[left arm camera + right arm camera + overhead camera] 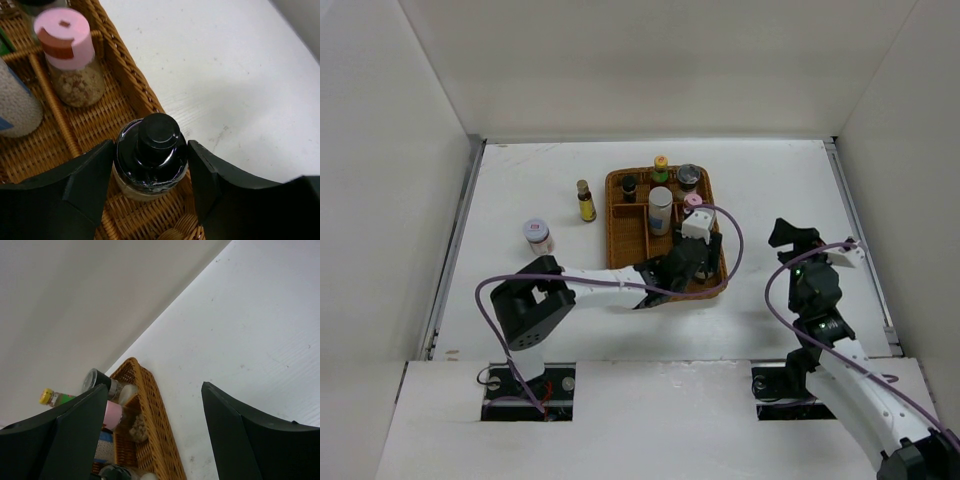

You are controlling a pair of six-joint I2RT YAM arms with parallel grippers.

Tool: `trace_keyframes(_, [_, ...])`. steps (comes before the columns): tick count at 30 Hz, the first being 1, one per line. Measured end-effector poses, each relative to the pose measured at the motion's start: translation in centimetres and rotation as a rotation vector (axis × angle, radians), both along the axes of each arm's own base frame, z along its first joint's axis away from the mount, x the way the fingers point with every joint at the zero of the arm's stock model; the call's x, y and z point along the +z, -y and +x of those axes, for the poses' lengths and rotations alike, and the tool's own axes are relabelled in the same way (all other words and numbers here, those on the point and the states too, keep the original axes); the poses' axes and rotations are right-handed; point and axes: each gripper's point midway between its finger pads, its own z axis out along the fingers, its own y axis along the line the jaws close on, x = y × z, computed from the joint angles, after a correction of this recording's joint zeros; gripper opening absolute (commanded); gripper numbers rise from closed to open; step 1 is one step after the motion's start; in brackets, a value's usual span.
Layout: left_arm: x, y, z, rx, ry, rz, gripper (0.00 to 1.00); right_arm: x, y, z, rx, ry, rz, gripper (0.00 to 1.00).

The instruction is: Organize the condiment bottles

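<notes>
Condiment bottles (661, 208), seen mid-sort: most stand in the compartments of the wicker tray (627, 246), while an amber bottle (585, 201) and a pale-lidded jar (536, 234) stand on the surface (770, 190) to the tray's left, well apart from it. The left end effector (150, 165) pinches a black-capped jar (156, 134), one finger pressed to each side of its shoulder. The jar sits upright in the near compartment just inside the tray's right rim, with a pink-capped shaker (70, 55) beyond it in the same compartment. The right end effector (154, 390) hangs spread and empty over bare surface to the right of the tray. We judge the jar rigid, light and glossy, hence prone to slip. We would hold it on the wide body below the cap, not on the narrow cap. The pale contents look dry, though we cannot tell how full it is
</notes>
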Motion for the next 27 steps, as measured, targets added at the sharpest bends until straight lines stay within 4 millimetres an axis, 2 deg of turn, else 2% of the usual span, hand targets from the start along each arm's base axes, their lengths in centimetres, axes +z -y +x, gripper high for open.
trace_keyframes(1, [-0.5, 0.0, -0.1, 0.002, -0.003, 0.004, 0.53, 0.0, 0.0, 0.0, -0.001, 0.0, 0.0, 0.82])
trace_keyframes(6, [0.0, 0.4, -0.2, 0.01, 0.013, -0.024, 0.79, 0.2, 0.2, 0.0, -0.006, 0.006, 0.005, 0.83])
trace_keyframes(8, [0.2, 0.4, -0.2, 0.011, 0.018, -0.029, 0.87, 0.2, 0.2, 0.0, -0.005, 0.008, 0.007, 0.84])
trace_keyframes(10, [0.7, 0.0, -0.1, 0.013, 0.024, -0.029, 0.9, 0.2, 0.1, 0.0, -0.003, 0.009, 0.009, 0.84])
trace_keyframes(12, [2.4, -1.2, 0.0, 0.02, 0.044, -0.042, 0.9, 0.2, 0.1, 0.0, -0.001, 0.009, 0.009, 0.85])
trace_keyframes(14, [5.4, -2.9, 0.5, 0.04, 0.078, -0.083, 0.9, 0.2, 0.0, 0.0, 0.003, 0.008, 0.009, 0.85])
trace_keyframes(16, [9.9, -5.7, 1.4, 0.084, 0.129, -0.159, 0.9, 0.1, -0.1, 0.0, 0.01, 0.004, 0.009, 0.85])
trace_keyframes(18, [14.0, -9.8, 2.7, 0.157, 0.181, -0.234, 0.88, -0.2, -0.2, 0.1, 0.013, -0.004, 0.008, 0.85])
trace_keyframes(20, [16.9, -15.0, 4.4, 0.27, 0.22, -0.279, 0.88, -0.6, -0.3, 0.3, 0.018, -0.02, 0.004, 0.85])
trace_keyframes(21, [17.5, -17.3, 5.2, 0.324, 0.226, -0.283, 0.88, -0.8, -0.5, 0.4, 0.023, -0.028, 0.001, 0.85])
trace_keyframes(22, [17.8, -19.8, 6.1, 0.387, 0.228, -0.279, 0.88, -1.1, -0.6, 0.5, 0.027, -0.038, -0.002, 0.85])
trace_keyframes(24, [16.9, -23.9, 7.6, 0.494, 0.206, -0.239, 0.88, -1.7, -0.8, 0.6, 0.038, -0.06, -0.008, 0.85])
trace_keyframes(27, [13.3, -27.0, 9.3, 0.578, 0.132, -0.143, 0.86, -2.4, -1.5, 0.9, 0.066, -0.083, -0.015, 0.85])
